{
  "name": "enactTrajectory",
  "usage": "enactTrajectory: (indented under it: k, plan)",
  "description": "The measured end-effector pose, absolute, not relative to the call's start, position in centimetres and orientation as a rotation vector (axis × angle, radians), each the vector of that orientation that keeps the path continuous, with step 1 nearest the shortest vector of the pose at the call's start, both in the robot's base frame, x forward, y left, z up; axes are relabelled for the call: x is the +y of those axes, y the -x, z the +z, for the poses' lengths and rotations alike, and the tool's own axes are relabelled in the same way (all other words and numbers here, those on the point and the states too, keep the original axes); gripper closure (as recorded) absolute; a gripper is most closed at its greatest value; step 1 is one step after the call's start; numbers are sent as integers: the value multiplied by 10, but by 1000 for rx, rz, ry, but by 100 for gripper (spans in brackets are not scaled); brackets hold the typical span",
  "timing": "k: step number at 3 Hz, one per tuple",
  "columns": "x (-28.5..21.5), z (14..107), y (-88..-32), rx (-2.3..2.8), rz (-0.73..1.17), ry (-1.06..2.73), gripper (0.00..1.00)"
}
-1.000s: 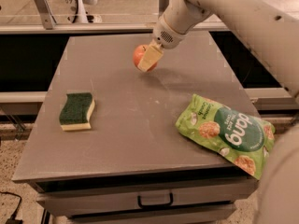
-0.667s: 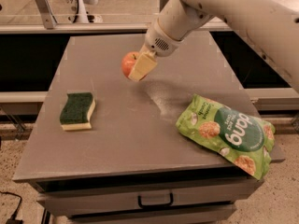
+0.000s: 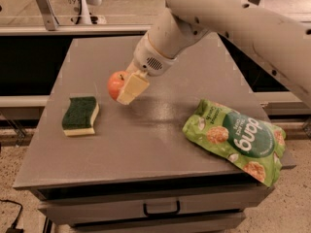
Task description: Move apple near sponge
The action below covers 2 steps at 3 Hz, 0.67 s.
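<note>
Your gripper (image 3: pixel 128 88), clamped around the apple (image 3: pixel 115 83), has swung it leftward and now hangs near the sponge (image 3: pixel 80 114); release looks close.

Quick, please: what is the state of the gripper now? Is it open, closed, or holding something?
Gripper: closed on the apple, above the table, to the right of the sponge.
</note>
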<state>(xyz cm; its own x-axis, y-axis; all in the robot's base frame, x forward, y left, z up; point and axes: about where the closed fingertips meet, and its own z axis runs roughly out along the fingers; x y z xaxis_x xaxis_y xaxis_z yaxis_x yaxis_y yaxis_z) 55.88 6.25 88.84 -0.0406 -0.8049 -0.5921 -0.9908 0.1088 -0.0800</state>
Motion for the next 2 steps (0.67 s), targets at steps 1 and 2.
enactTrajectory:
  k: [1,2]
  plan:
    - [67,879,-551,1890,506,1768,74]
    - [66,872,-547,1897,502,1777,51]
